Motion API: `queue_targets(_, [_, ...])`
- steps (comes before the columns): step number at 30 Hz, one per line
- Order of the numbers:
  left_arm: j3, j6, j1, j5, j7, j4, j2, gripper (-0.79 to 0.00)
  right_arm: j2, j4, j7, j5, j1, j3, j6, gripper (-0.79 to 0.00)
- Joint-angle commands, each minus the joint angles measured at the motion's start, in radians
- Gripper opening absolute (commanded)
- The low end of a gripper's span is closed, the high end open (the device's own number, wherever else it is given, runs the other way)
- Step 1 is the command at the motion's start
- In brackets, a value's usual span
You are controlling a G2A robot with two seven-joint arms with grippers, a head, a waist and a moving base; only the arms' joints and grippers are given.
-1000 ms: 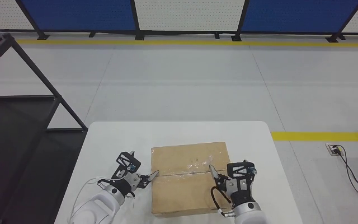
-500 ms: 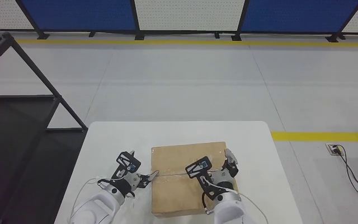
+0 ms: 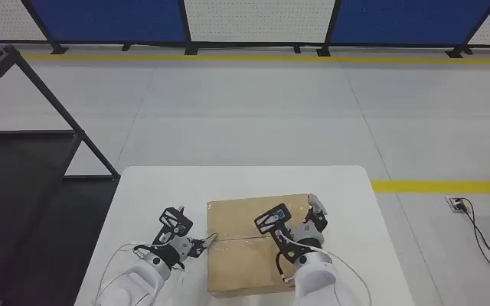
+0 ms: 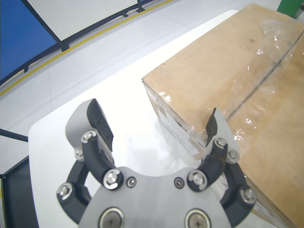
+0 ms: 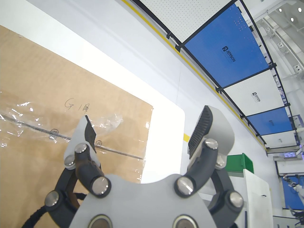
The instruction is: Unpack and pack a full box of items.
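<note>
A closed brown cardboard box [image 3: 245,256] sits on the white table [image 3: 153,191], its top seam sealed with wrinkled clear tape [image 4: 268,72]. My left gripper [image 3: 200,245] is open at the box's left end. One of its fingers [image 4: 213,124] is at the top edge by the seam, the other over the table. My right gripper [image 3: 310,218] is open at the box's right edge. In the right wrist view, one finger [image 5: 89,131] is over the taped seam of the box [image 5: 35,84] and the other is past the edge.
A black metal rack [image 3: 46,153] stands left of the table. A green bin [image 5: 238,164] stands on the floor beyond the table's right side. Blue and white partition panels [image 3: 260,19] line the far wall. Bare tabletop lies behind the box.
My right gripper has turned and shifted from the seam near the box's middle-right to the box's right edge. The left gripper and the box have not moved.
</note>
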Motion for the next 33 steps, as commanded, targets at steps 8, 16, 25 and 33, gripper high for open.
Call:
queue_targets(8, [0.000,0.000,0.000,0.000,0.000,0.000,0.000,0.000,-0.028,0.138,0.333,0.083,0.275,-0.048,-0.410,0.000])
queue_targets(16, [0.000,0.000,0.000,0.000,0.000,0.000,0.000,0.000,-0.037,0.232,0.357,0.056,0.332,-0.083,-0.387,0.000])
queue_targets(25, [0.000,0.000,0.000,0.000,0.000,0.000,0.000,0.000,-0.028,0.179,0.290,0.070,0.270,-0.034,-0.404,0.000])
queue_targets(33, [0.000,0.000,0.000,0.000,0.000,0.000,0.000,0.000,-0.016,0.148,0.273,0.085,0.215,0.023,-0.471,0.000])
